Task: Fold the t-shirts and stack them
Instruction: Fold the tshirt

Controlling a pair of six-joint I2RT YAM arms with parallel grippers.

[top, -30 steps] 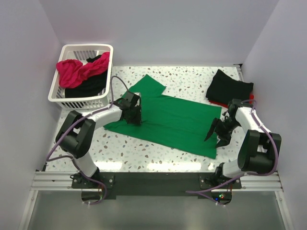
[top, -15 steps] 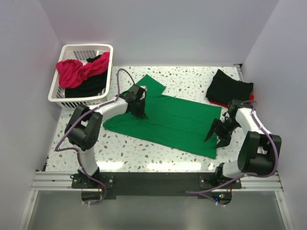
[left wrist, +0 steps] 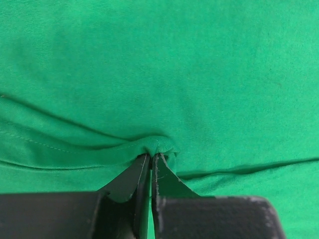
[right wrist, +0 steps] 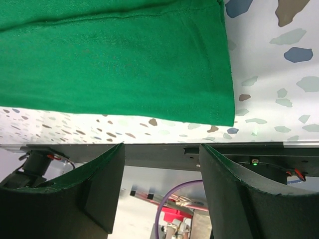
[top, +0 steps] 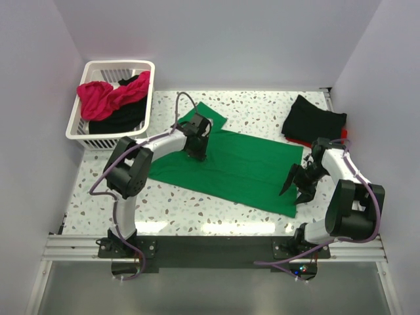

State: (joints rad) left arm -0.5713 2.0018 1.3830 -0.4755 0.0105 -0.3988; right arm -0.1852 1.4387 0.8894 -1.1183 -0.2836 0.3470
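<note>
The top camera looks steeply down from high behind the left claw [top: 195, 152] and right claw [top: 295, 189], showing the whole worktop [top: 262, 108]. The left wrist camera sits just behind its claw, so near that the green t-shirt [left wrist: 199, 74] ahead of the tips fills the view. The right wrist camera looks past its claw from farther back at that shirt's corner, cloth all three views share.

you have the spread shirt [top: 243, 167] mid-table [top: 262, 108], the basket [top: 108, 140] holding other shirts [top: 108, 98] far left, the folded pile [top: 314, 121] far right. left gripper [top: 196, 155] on the shirt's far-left part, right gripper [top: 295, 187] beside its near-right corner.
</note>
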